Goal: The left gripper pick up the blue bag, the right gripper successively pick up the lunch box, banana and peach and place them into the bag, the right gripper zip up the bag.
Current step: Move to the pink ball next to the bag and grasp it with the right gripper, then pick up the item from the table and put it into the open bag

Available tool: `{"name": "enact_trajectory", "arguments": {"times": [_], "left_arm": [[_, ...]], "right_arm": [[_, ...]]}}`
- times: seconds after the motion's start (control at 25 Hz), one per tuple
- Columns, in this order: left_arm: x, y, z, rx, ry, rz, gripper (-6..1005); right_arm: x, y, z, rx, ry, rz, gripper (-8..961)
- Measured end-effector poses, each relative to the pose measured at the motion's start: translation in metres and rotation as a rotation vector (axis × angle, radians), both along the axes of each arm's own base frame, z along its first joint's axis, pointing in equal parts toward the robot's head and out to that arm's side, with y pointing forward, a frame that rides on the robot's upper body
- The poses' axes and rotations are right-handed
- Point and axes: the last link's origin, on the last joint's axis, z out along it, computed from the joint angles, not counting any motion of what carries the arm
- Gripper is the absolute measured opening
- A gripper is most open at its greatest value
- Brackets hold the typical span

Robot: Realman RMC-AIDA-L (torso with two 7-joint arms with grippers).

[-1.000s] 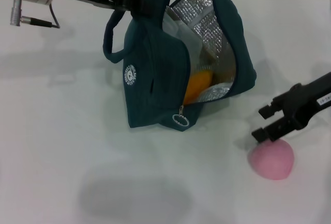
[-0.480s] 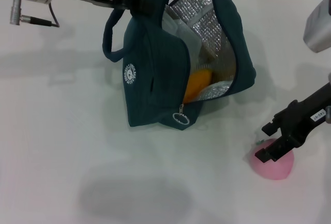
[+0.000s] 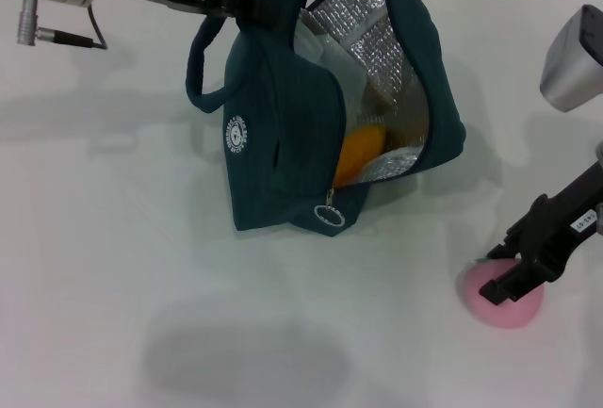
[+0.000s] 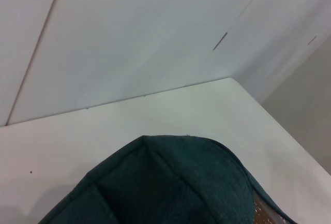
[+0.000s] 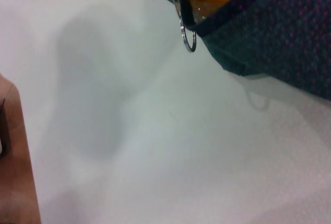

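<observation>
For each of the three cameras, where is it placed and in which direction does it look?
Head view: from the robot's head, looking down at the table; shows left end effector at the blue bag, right end effector over the peach.
Left wrist view: on the left arm, facing over the bag's top toward a wall; no body visible.
Right wrist view: on the right arm, facing the bag; no body visible.
Shared: zip pull, head and right wrist.

- blue bag (image 3: 283,125) – dark teal, unzipped, foil lining showing, banana (image 3: 360,154) yellow inside
- peach (image 3: 513,304) – pink, round, on the table, well right of the bag
</observation>
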Motion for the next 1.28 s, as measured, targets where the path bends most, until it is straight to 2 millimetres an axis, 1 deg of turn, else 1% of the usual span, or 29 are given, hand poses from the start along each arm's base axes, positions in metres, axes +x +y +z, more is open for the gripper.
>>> {"name": "enact_trajectory", "arguments": {"times": [0.2, 0.44, 0.56, 0.6, 0.76, 0.96, 1.0, 1.04, 1.08, 1.16, 1.2, 1.28], "left_arm": [[0.0, 0.0, 0.0, 0.0, 0.0, 0.0, 48], [-0.001, 0.001, 0.0, 0.007, -0.001, 0.003, 48], [-0.001, 0.001, 0.001, 0.009, -0.002, 0.005, 48], [-0.001, 0.001, 0.001, 0.009, -0.002, 0.005, 48], [0.0, 0.001, 0.001, 0.008, -0.004, 0.003, 48], [0.001, 0.001, 0.0, 0.007, -0.006, 0.001, 48], [0.001, 0.001, 0.0, 0.006, -0.007, 0.0, 48], [0.001, 0.001, 0.0, 0.005, -0.007, 0.0, 48], [0.001, 0.0, -0.001, 0.004, -0.008, 0.0, 48], [0.001, 0.0, -0.001, 0.004, -0.008, -0.001, 48], [0.001, 0.0, -0.001, 0.003, -0.008, -0.001, 48], [0.002, 0.0, -0.002, -0.001, -0.009, -0.002, 48]], "right_arm": [[0.003, 0.0, 0.002, -0.005, -0.036, 0.005, 562], [0.007, 0.003, 0.007, 0.018, -0.032, 0.008, 423], [0.01, 0.006, 0.016, 0.057, 0.002, -0.008, 349], [0.011, 0.007, 0.02, 0.07, 0.021, -0.015, 339], [0.019, 0.008, 0.041, 0.132, 0.147, -0.06, 301], [0.026, -0.002, 0.065, 0.147, 0.338, -0.085, 253], [0.026, -0.002, 0.065, 0.147, 0.338, -0.085, 239], [0.024, -0.01, 0.076, 0.122, 0.461, -0.078, 224], [0.024, -0.011, 0.078, 0.119, 0.473, -0.076, 210], [0.016, -0.017, 0.087, 0.096, 0.614, -0.031, 201], [0.008, -0.018, 0.092, 0.101, 0.708, 0.017, 197], [-0.001, -0.017, 0.097, 0.129, 0.814, 0.089, 189]]}}
